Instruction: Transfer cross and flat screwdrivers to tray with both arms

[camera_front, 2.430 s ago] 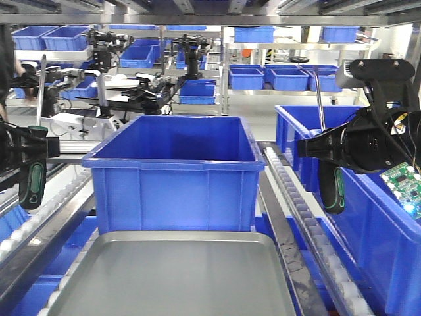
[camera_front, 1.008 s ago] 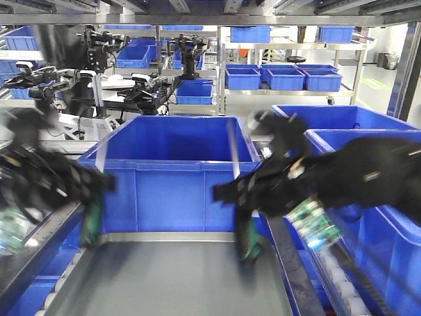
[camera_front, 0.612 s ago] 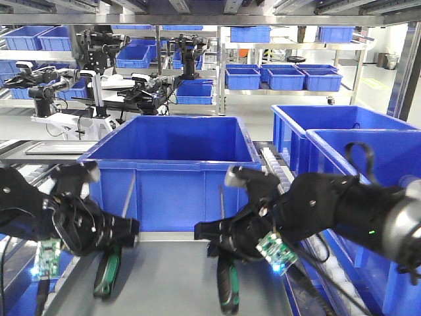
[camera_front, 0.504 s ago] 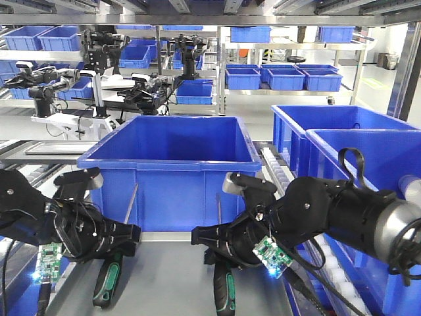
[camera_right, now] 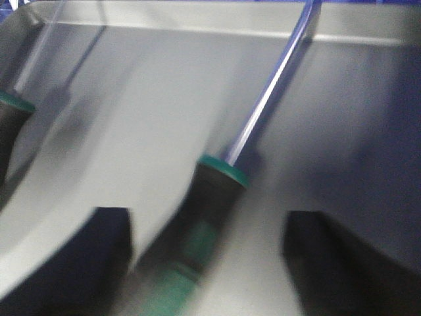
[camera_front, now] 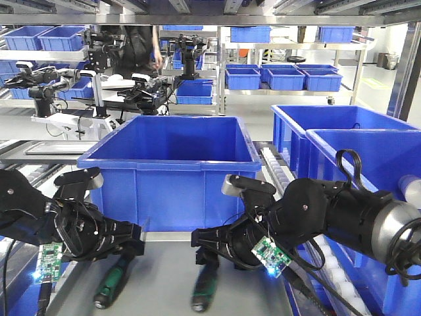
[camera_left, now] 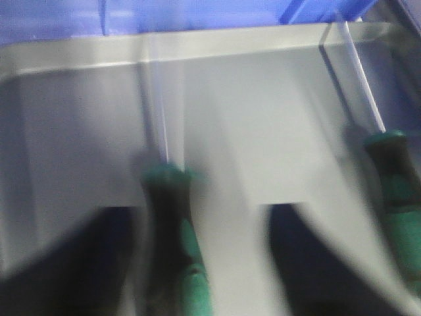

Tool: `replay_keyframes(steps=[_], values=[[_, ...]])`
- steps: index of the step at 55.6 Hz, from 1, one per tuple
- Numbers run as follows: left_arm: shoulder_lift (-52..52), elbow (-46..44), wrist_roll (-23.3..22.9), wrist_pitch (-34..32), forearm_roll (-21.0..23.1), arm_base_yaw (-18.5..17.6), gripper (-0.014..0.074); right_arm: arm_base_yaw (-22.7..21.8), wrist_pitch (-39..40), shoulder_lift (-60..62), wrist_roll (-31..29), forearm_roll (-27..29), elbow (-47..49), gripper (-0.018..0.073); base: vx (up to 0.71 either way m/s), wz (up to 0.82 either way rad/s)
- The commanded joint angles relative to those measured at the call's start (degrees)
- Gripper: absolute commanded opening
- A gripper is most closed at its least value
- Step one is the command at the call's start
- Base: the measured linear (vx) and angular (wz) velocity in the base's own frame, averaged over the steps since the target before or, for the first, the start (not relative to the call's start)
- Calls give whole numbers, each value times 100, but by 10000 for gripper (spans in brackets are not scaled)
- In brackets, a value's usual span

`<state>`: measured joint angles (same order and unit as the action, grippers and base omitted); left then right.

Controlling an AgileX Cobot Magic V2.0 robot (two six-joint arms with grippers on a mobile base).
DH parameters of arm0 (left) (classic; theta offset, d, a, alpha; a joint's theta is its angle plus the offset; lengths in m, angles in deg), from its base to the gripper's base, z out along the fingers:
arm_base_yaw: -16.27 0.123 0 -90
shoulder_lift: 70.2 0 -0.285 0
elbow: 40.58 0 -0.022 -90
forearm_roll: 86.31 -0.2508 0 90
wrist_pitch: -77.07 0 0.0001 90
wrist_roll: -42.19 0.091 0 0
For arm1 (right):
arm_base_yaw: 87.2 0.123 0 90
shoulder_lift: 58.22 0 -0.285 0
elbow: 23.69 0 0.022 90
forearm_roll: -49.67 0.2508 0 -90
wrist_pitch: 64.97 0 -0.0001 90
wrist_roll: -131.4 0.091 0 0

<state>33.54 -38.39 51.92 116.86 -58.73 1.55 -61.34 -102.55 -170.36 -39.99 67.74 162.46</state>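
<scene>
Over tray (camera_front: pixel 164 280): L gripper (camera_front: pixel 128 238) & R gripper (camera_front: pixel 210 245) spread wide, holding nothing; both screwdrivers (camera_front: pixel 115 284) (camera_front: pixel 204 289) blurred, apparently dropping onto it. Best practice: lift arms straight up, w/o nudging handles.

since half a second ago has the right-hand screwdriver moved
Yes. The right-hand screwdriver has dropped lower toward the tray, blurred below the right pincer.

Big blue bin (camera_front: pixel 172 172) center, more blue bins (camera_front: pixel 342 141) right, shelf bins (camera_front: pixel 284 77) behind.
</scene>
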Motion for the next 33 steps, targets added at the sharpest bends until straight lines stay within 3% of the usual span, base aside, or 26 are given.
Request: replay_keyframes(steps=[1, 15, 33], values=[[-277, -208, -35, -332, 13, -15, 690, -27, 309, 386, -19, 24, 194, 634, 0, 0], [-1317, -208, -35, -1062, -487, -15, 624, -31, 822, 1202, -5, -128, 194, 595, 0, 0], [-2356, -208, -11, -1461, -581, -15, 497, -31, 1137, 1849, -5, -121, 194, 524, 0, 0]])
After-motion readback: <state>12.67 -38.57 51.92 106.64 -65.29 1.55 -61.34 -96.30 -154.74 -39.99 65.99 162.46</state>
